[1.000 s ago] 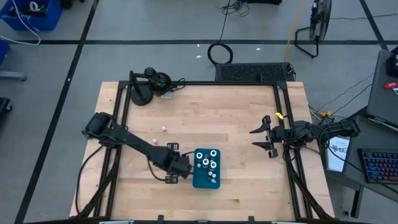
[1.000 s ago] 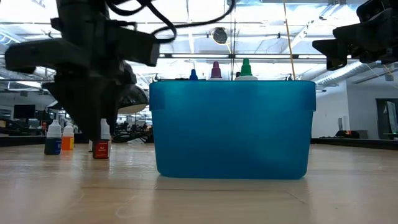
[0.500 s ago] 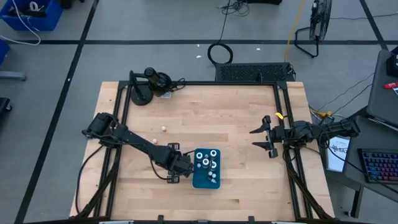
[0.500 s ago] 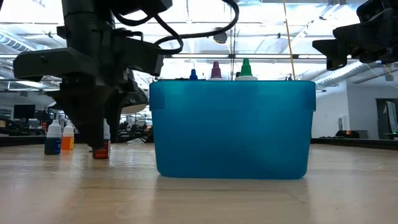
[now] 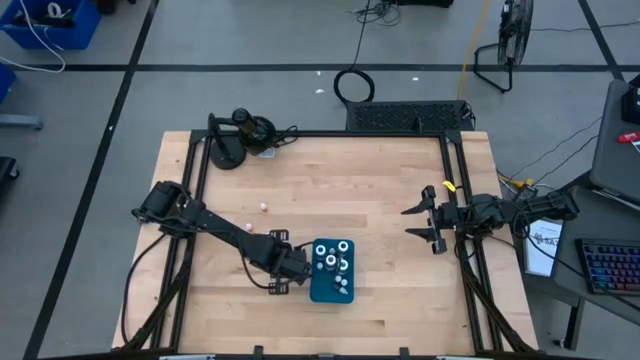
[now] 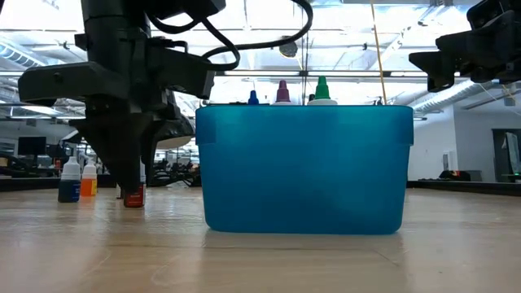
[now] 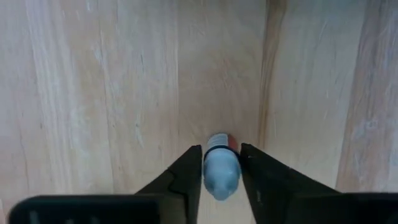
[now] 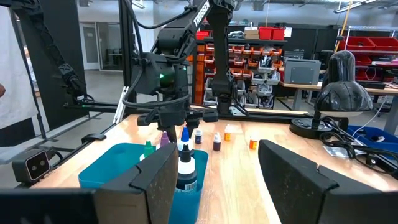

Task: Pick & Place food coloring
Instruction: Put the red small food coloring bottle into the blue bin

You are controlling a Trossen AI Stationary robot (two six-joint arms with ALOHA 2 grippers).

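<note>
A tiny food coloring bottle [image 7: 221, 172] with a white cap and a reddish body [image 6: 134, 195] stands upright on the wooden table, just left of a teal bin [image 5: 330, 290]. My left gripper [image 5: 287, 268] points down over it and is shut on it. Several more bottles [image 5: 332, 262] stand in the bin; blue, purple and green tips show over its rim in the low view [image 6: 282, 91]. My right gripper [image 5: 421, 222] hangs open and empty above the table's right side, well clear of the bin. My left gripper pinches the bottle's white cap and shoulder [image 7: 219, 163] between its two fingers [image 7: 189, 171]. The fingers come from above and point down. The bottle is upright, with its base [image 6: 134, 203] at the table top.
A blue bottle [image 6: 70, 182] and an orange bottle [image 6: 89, 181] stand on the table farther off, and small bottles show left of the bin in the high view [image 5: 263, 208]. A black lamp base [image 5: 226, 152] stands at the far left corner. Bare wood lies between the bin and my right gripper.
My left gripper has come down over the reddish bottle, and its fingers have closed in on the cap. The bottle has stayed upright in nearly the same spot.
</note>
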